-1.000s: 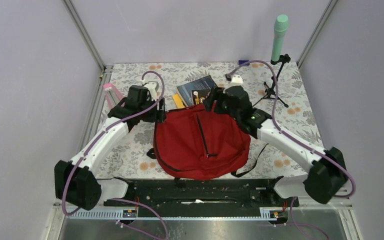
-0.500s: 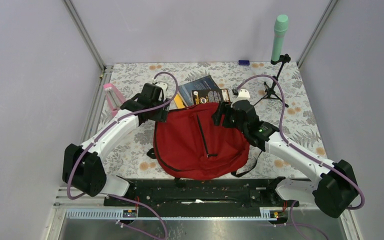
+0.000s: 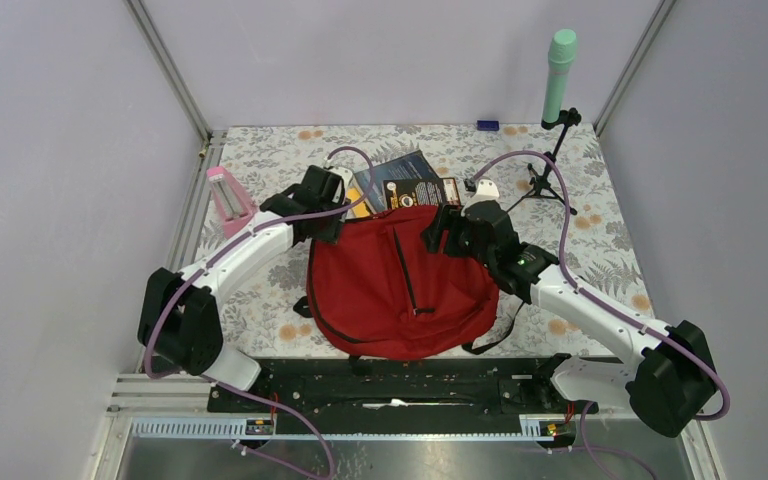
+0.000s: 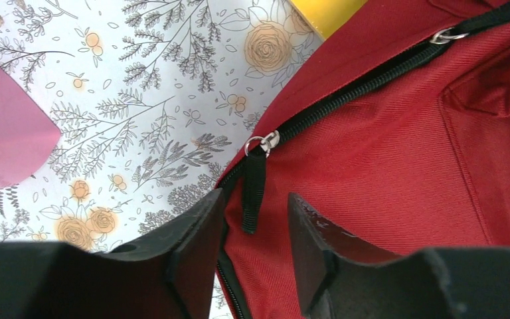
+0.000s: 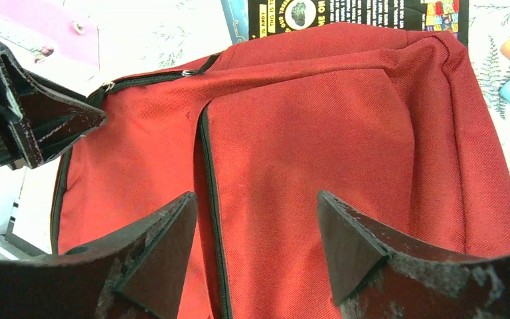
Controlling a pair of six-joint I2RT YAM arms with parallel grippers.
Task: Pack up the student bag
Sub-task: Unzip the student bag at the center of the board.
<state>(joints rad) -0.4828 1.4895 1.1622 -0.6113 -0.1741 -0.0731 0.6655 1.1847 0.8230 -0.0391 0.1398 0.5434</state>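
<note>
A large red fabric student bag, a backpack with black zippers, lies flat in the middle of a floral-print table, between the two robot arms. Its main zipper looks closed.

At the bag's far left corner the left gripper hangs low with its two black fingers closing around the zipper pull. The flat black webbing zipper pull lies in the gap between them, just below its small silver metal ring. The right gripper hovers above the bag's front panel, spread wide and empty.

The step in hand appears to be opening the main compartment. To do it well, the left fingers should clench squarely on the webbing pull, close to the ring, without pinching the red fabric beneath. The pull should then follow the black main zipper track along the bag's edge rather than lift away from it. The soft bag will likely drag along, so the right gripper could press on the front panel to anchor it.

A dark paperback book lies at the bag's far edge, and a small pink case stands to its left.
</note>
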